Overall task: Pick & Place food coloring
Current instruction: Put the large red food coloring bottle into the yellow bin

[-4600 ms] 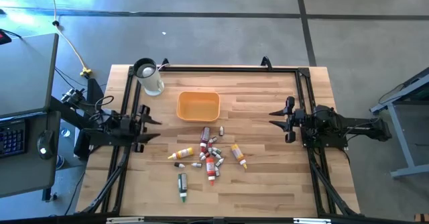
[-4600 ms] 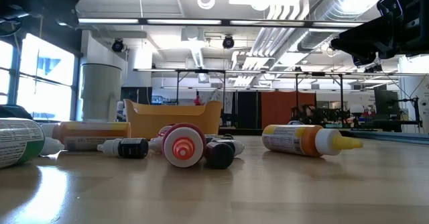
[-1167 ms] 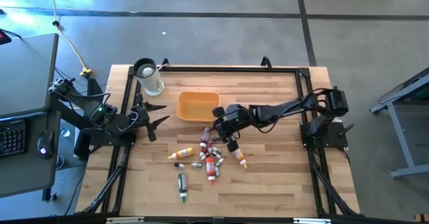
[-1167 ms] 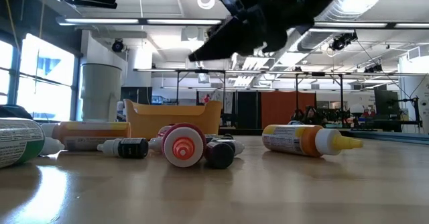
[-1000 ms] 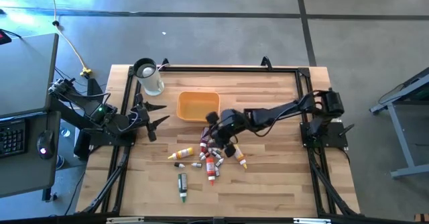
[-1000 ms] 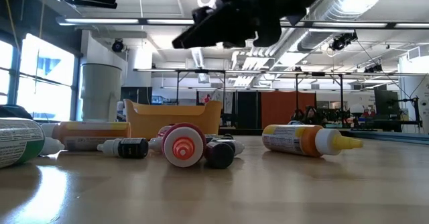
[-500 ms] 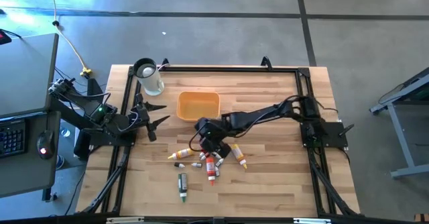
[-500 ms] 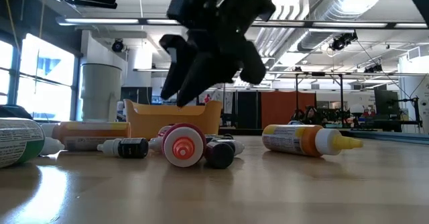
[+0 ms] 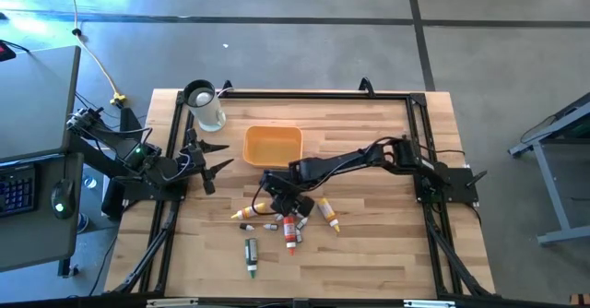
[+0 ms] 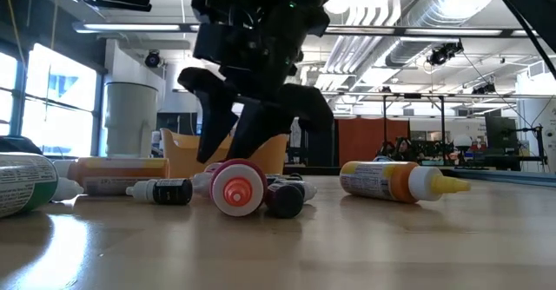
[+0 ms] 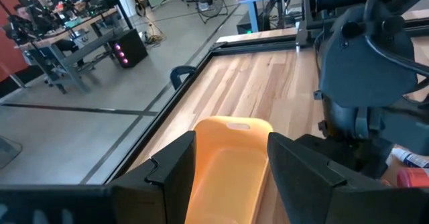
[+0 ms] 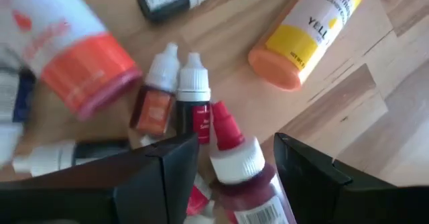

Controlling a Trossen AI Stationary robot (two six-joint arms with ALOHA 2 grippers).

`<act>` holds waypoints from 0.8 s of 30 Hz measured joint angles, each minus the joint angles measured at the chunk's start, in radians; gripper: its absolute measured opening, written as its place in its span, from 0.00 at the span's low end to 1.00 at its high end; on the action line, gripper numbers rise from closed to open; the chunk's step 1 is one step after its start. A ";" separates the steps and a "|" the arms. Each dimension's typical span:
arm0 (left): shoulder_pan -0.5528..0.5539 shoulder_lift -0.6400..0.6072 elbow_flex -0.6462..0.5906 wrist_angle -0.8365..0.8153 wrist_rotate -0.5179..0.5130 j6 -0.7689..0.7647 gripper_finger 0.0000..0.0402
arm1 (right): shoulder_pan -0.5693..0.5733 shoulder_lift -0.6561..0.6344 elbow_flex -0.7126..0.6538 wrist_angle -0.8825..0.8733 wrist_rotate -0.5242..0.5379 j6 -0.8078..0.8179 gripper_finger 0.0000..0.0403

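The food coloring [image 9: 293, 221] lies as a loose pile of small bottles and tubes on the wooden table, in front of the yellow-orange tray [image 9: 273, 146]. My right gripper [image 9: 275, 200] hangs open low over the pile's far left part. In the right wrist view my right gripper [image 12: 236, 143] has a dark red bottle with a white collar and red tip [image 12: 233, 162] lying between its fingers, with gaps on both sides. The low view shows my right gripper [image 10: 252, 142] just above the bottles. My left gripper [image 9: 219, 168] waits open at the table's left.
A white jug [image 9: 205, 105] stands at the far left corner. An orange-yellow bottle [image 12: 308, 36], a big red-orange tube [image 12: 74, 56] and small dropper bottles [image 12: 193, 96] crowd around my right gripper's fingers. A green tube [image 9: 251, 255] lies apart, nearer the near edge.
My right arm has stretched toward the table's left and slightly toward the near edge, and its gripper has come down over the pile, staying open. The bottles have not moved.
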 joint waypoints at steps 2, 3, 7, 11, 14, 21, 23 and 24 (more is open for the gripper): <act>0.000 0.000 0.000 0.000 0.000 0.000 0.46 | 0.000 0.000 0.000 0.005 0.028 -0.033 0.47; 0.000 0.000 0.000 0.000 0.000 0.000 0.46 | 0.000 0.000 0.000 0.003 0.056 -0.048 0.47; 0.000 0.000 0.000 0.000 0.001 0.000 0.46 | -0.007 0.001 -0.001 -0.018 0.108 -0.111 0.47; 0.000 0.000 0.000 0.000 0.001 0.000 0.46 | -0.009 0.001 -0.001 -0.017 0.080 -0.105 0.47; 0.000 0.000 0.000 0.000 0.001 0.000 0.46 | -0.007 0.001 -0.003 -0.019 0.045 -0.103 0.47; 0.000 0.000 0.000 0.000 0.001 0.000 0.46 | -0.006 0.001 -0.064 0.067 -0.013 -0.121 0.47; 0.000 0.000 0.000 0.000 0.001 0.000 0.46 | -0.006 0.000 -0.090 0.098 0.015 -0.145 0.47; 0.000 0.000 0.000 0.000 0.001 0.000 0.46 | -0.006 -0.001 -0.101 0.115 0.038 -0.150 0.46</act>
